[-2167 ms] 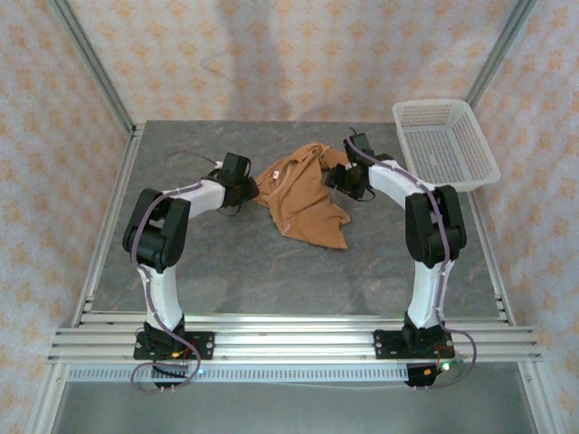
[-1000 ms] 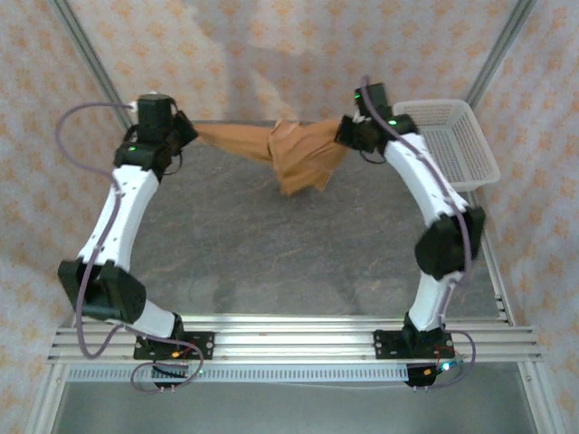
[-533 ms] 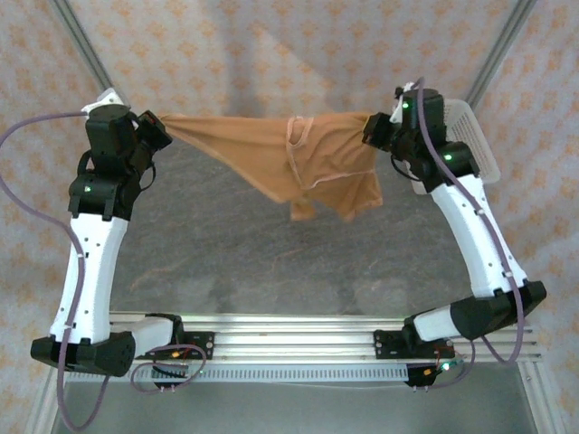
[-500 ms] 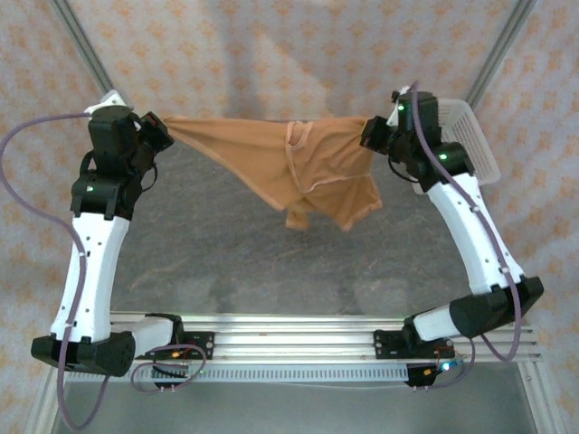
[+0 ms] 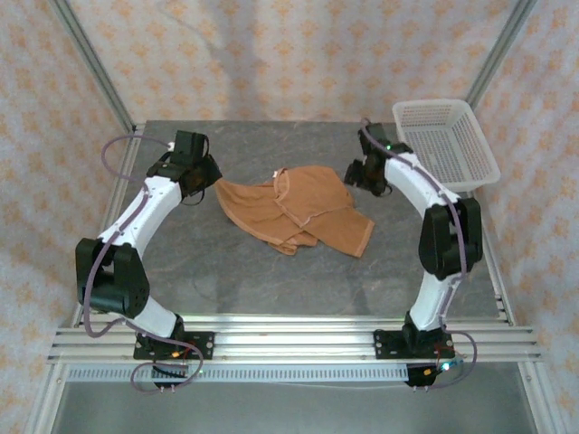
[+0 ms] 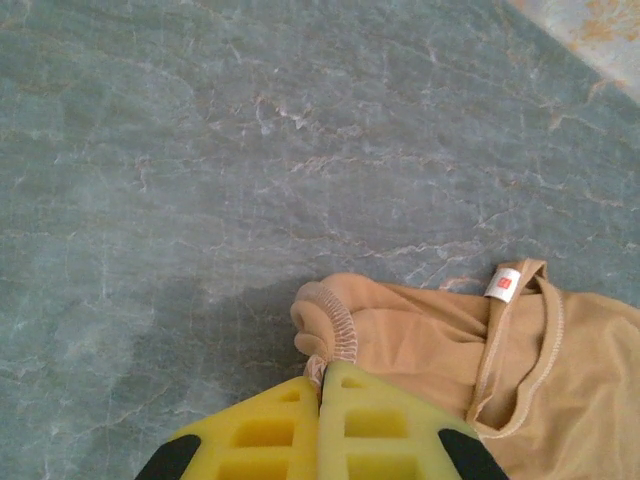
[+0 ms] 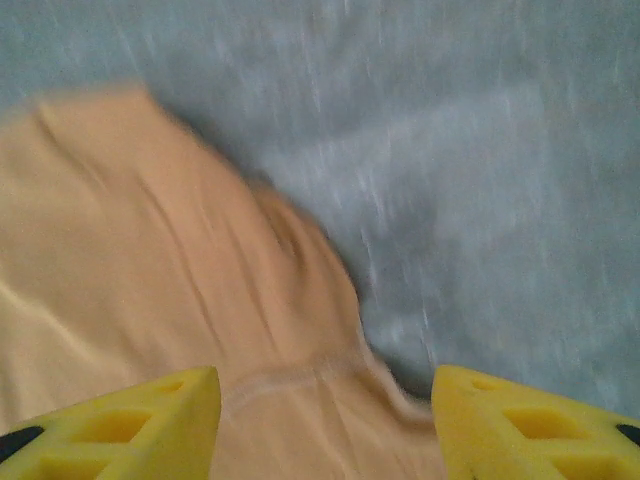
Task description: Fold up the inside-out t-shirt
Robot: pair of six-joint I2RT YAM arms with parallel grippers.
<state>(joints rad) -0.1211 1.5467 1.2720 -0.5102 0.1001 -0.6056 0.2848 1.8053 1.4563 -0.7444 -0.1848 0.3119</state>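
While the left gripper (image 5: 206, 174) is raised over the left part of the grey table (image 5: 271, 280), its yellow fingers (image 6: 265, 430) are pressing together and pinching a bunched, stitched edge of the tan t-shirt (image 5: 294, 208). From the left wrist, that cloth is running off to the right, and a small white label (image 6: 503, 283) is showing at a seam. The shirt is lying rumpled on the middle of the table between the two arms, with a pale seam line curving across it. Over on the right, the right gripper (image 5: 357, 172) is hanging at the shirt's far right edge. In its blurred wrist view the fingers (image 7: 180, 410) are standing spread apart, with cloth lying below them. Further right, a white mesh basket (image 5: 443, 140) is resting at the table's back corner.
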